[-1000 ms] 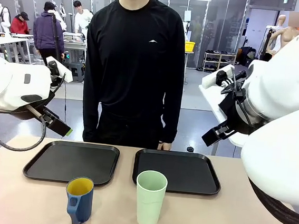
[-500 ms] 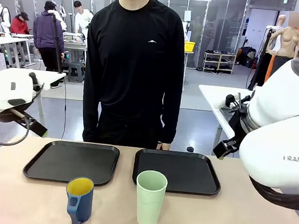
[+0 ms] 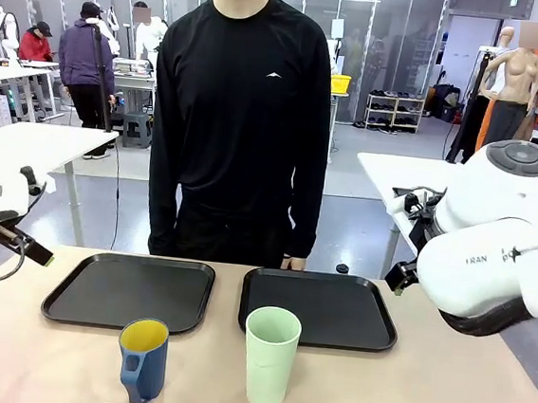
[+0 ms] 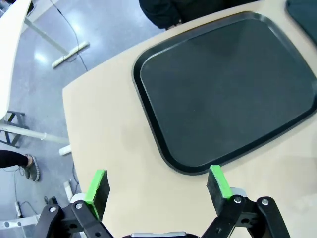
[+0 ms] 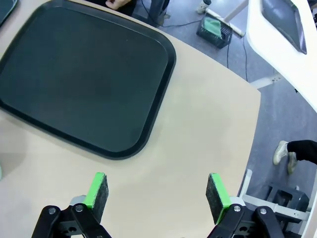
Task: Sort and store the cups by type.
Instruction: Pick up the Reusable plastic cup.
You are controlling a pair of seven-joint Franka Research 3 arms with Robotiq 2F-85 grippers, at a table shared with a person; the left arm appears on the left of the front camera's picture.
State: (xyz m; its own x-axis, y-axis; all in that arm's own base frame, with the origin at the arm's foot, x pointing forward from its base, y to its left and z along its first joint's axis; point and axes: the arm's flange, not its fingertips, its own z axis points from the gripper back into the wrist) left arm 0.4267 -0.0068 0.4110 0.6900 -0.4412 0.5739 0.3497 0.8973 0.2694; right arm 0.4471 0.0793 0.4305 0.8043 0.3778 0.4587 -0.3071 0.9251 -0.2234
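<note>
Two cups stand upright on the bare table (image 3: pixel 422 397), neither stored: the blue mug (image 3: pixel 142 359) just robot-side of the left black tray's (image 3: pixel 131 289) near rim, handle toward the robot, the mint-green tumbler (image 3: pixel 270 358) off the right tray's near left corner. Both grippers gape empty — the left gripper (image 4: pixel 158 186) over the table off the left tray's outer near corner, the right gripper (image 5: pixel 156 191) well to its right. Likely the left arm's pick: the mug lies inward and below — nearer it.
</note>
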